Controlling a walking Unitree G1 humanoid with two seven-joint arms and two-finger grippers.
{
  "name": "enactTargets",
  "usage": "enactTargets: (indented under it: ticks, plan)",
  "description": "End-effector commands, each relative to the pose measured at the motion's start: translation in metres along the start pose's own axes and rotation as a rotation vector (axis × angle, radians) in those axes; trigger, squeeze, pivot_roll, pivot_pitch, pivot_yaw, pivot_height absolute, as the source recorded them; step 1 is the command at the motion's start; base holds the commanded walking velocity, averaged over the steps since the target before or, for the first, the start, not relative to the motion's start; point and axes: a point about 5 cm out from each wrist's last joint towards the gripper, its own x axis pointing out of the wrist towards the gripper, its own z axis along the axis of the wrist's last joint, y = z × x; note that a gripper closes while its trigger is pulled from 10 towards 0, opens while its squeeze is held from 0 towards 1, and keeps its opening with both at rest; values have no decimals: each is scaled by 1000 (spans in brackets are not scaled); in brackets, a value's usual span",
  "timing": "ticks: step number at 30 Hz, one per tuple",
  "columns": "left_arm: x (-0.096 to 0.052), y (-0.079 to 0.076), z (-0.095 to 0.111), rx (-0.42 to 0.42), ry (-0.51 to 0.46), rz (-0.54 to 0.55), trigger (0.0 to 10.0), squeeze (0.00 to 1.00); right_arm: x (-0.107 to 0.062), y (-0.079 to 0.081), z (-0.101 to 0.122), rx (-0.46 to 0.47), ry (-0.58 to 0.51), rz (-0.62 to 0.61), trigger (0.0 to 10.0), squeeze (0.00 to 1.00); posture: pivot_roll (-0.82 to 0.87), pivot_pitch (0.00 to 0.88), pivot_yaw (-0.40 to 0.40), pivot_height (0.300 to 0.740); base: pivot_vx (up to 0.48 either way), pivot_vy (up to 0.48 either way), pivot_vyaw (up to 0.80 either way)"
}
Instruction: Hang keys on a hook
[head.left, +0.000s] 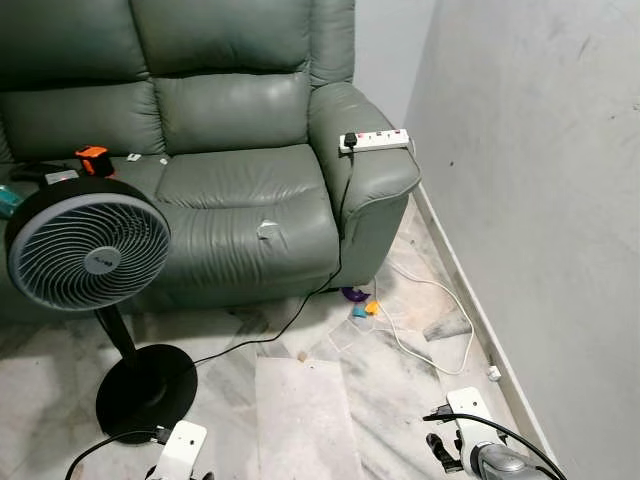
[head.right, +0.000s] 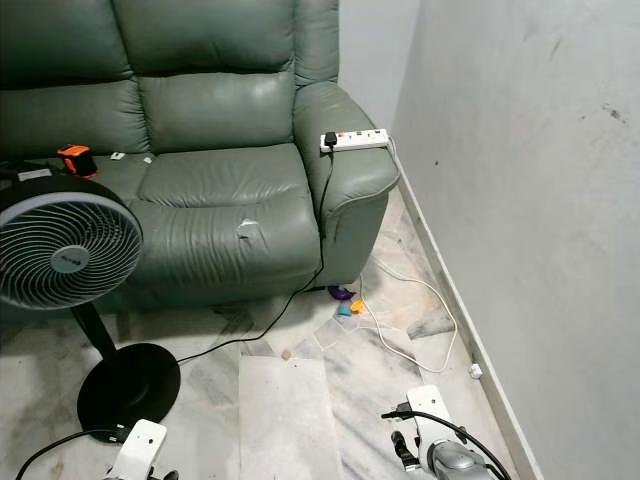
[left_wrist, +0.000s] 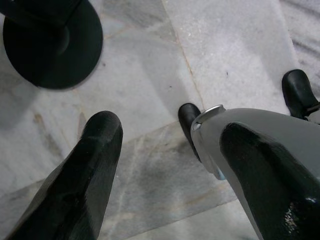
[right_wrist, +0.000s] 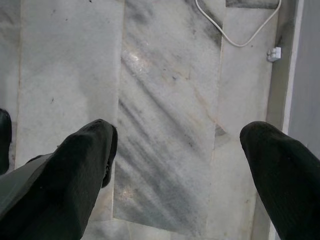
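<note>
Left eye view: grey-green leather sofa (head.left: 230, 130) against a pale grey wall (head.left: 540, 180), with a white power strip (head.left: 375, 140) on its armrest and a black pedestal fan (head.left: 88, 250) on the marble floor (head.left: 300, 400) in front. Small coloured items (head.left: 360, 300) lie near the sofa's corner beside a white cable (head.left: 420, 330); whether they are the keys cannot be told. Left end effector (left_wrist: 170, 165) and right end effector (right_wrist: 177, 160) hang low over the floor, fingers apart, holding nothing.
</note>
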Motion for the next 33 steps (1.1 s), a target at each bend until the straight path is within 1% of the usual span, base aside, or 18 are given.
enactTargets:
  ticks: [1,10,15,19,28,30,33]
  plan:
    - [-1,1,-6,-5,25,-6,10000,0,0,-1,-2,-6,11,-1,10000,0,66,70,-5,740,0,0,-769]
    - [1,-4,-1,16,25,-22,10000,0,0,1,-2,-22,12,5,10000,0,65,65,-3,740,0,0,-772]
    - [2,-3,4,26,23,-19,10000,0,0,1,-2,-32,12,5,10000,0,66,61,-2,740,0,0,-772]
    - [1,-8,-3,33,33,-27,10000,0,0,2,-2,-38,11,8,10000,0,68,60,0,740,0,0,-769]
    - [1,-9,-4,41,38,-33,10000,0,0,5,-1,-28,-3,18,10000,0,66,61,3,740,0,0,-772]
    - [1,-9,-4,47,39,-33,10000,0,1,6,0,-56,-8,23,10000,0,64,62,5,740,0,0,0]
    - [1,-8,-4,53,39,-30,10000,0,1,8,0,-49,-2,35,10000,0,64,62,5,740,0,0,-171]
